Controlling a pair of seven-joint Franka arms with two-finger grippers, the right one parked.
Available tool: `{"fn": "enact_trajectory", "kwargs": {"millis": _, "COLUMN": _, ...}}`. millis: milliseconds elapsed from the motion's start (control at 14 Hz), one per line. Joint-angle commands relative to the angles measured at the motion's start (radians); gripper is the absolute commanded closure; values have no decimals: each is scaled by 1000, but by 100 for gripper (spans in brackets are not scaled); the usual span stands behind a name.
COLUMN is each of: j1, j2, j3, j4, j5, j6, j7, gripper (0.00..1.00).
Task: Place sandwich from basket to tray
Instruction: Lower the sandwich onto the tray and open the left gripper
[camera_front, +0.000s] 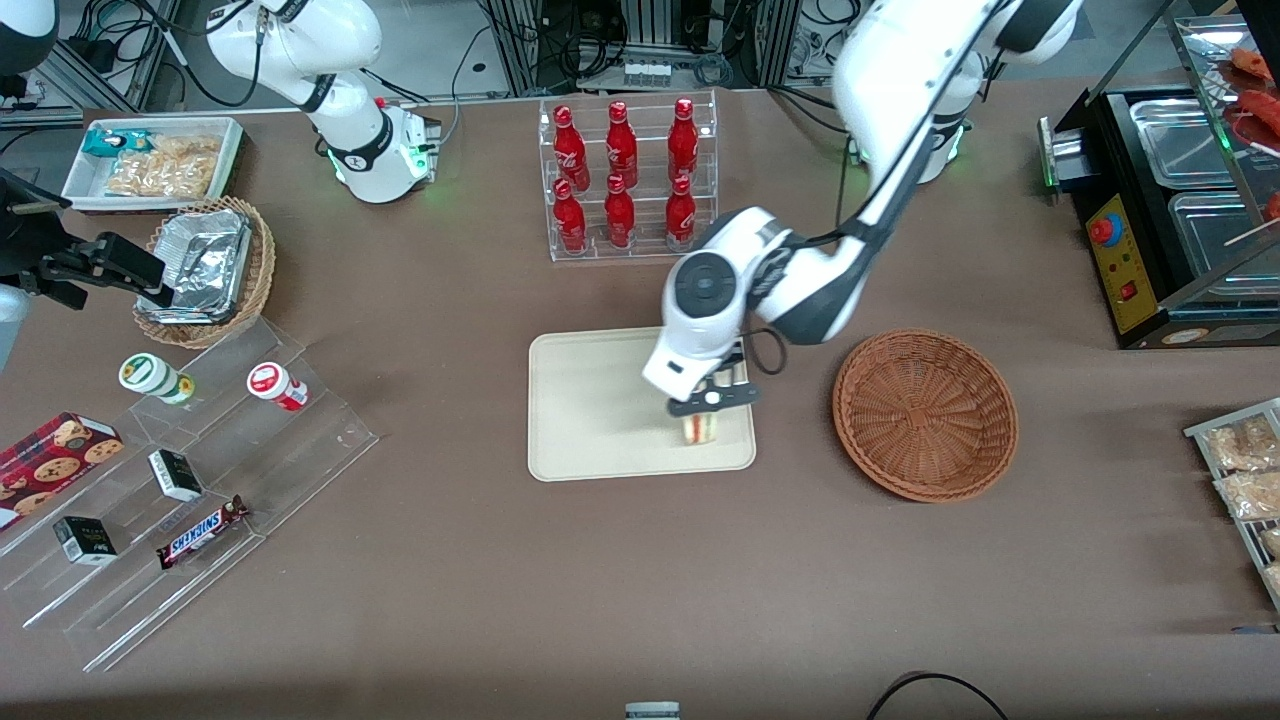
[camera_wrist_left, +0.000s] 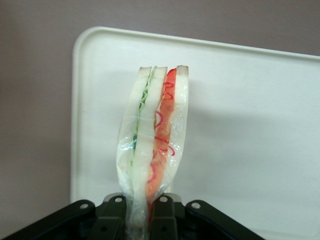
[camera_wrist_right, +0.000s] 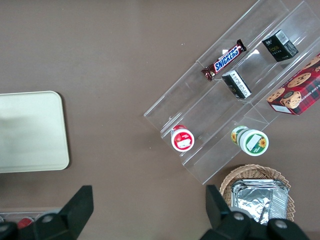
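We see the gripper (camera_front: 712, 398) poised over the tray (camera_front: 590, 400), at the corner nearest the basket (camera_front: 925, 413), its jaws closed on the wrapped sandwich (camera_wrist_left: 155, 145). The sandwich sticks out from between the jaws, pinched at one end, its red, orange and green layers facing the wrist camera. The basket sits on the brown worktop (camera_front: 640, 580) beside the tray, holding nothing.
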Motion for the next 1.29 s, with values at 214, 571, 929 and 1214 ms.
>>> {"fn": "enact_trajectory", "kwargs": {"millis": 214, "j1": -102, "j2": 163, "j3": 13, "j4": 204, "j5": 21, "j6": -37, "j7": -89, "gripper": 100}}
{"fn": "enact_trajectory", "kwargs": {"millis": 571, "j1": -97, "j2": 170, "j3": 13, "j4": 204, "j5": 29, "j6": -27, "j7": -104, "gripper": 1}}
{"fn": "enact_trajectory", "kwargs": {"millis": 929, "j1": -91, "j2": 104, "j3": 16, "j4": 197, "j5": 37, "j6": -49, "j7": -127, "gripper": 0}}
{"fn": "enact_trajectory", "kwargs": {"millis": 1214, "j1": -65, "j2": 50, "j3": 37, "j4": 194, "j5": 40, "j6": -184, "j7": -100, "gripper": 0}}
